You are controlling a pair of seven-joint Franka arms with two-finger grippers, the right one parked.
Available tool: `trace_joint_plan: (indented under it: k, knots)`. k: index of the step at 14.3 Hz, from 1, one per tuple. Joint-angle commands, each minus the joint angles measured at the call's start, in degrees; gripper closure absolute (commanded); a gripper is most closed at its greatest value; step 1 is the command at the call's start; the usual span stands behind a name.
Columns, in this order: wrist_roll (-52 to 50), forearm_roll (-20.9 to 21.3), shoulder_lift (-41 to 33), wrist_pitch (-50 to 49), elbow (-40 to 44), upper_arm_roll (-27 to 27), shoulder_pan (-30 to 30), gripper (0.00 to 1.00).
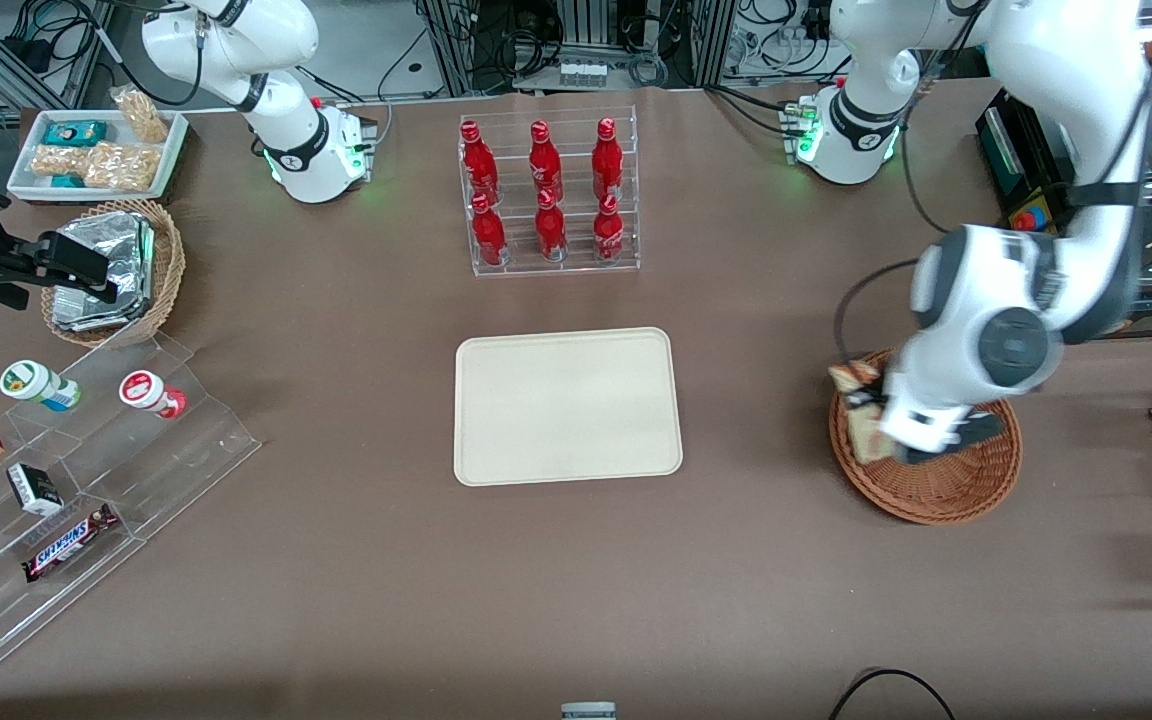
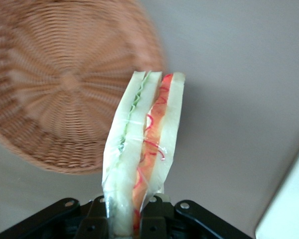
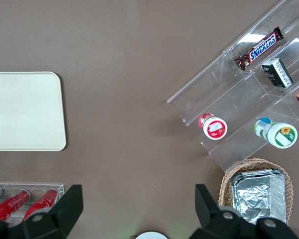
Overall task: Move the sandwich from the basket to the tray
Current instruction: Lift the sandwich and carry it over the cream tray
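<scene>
My left gripper (image 1: 898,440) is shut on the clear-wrapped sandwich (image 1: 864,428) and holds it just above the reddish-brown wicker basket (image 1: 956,490), over the rim nearest the tray. In the left wrist view the sandwich (image 2: 144,144) stands out from between the black fingers (image 2: 157,219) of the gripper (image 2: 125,211), showing its green, orange and red filling. The basket (image 2: 55,89) lies below it with nothing in it. The cream-beige tray (image 1: 566,405) lies flat in the middle of the table, toward the parked arm from the basket; its corner shows in the left wrist view (image 2: 289,209).
A clear rack of red bottles (image 1: 548,195) stands farther from the front camera than the tray. Toward the parked arm's end are a tan basket of foil packets (image 1: 111,270), a white snack tray (image 1: 96,150) and a clear stepped display (image 1: 86,470).
</scene>
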State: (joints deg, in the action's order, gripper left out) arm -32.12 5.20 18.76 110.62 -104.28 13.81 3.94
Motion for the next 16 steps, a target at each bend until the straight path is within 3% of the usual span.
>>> trace_joint_plan:
  k: [1, 6, 11, 16]
  knots:
    - [-3.01, 2.00, 5.48, -0.59, 6.53, 6.29, 1.41, 0.88]
    - [-16.20, 2.53, 12.95, 8.88, 12.60, 6.58, 15.46, 0.92]
    - [-24.47, 2.71, 22.18, 9.70, 23.94, 6.14, 24.70, 0.93]
    - [-34.41, 10.09, 28.51, 9.79, 29.48, 5.17, 29.72, 0.93]
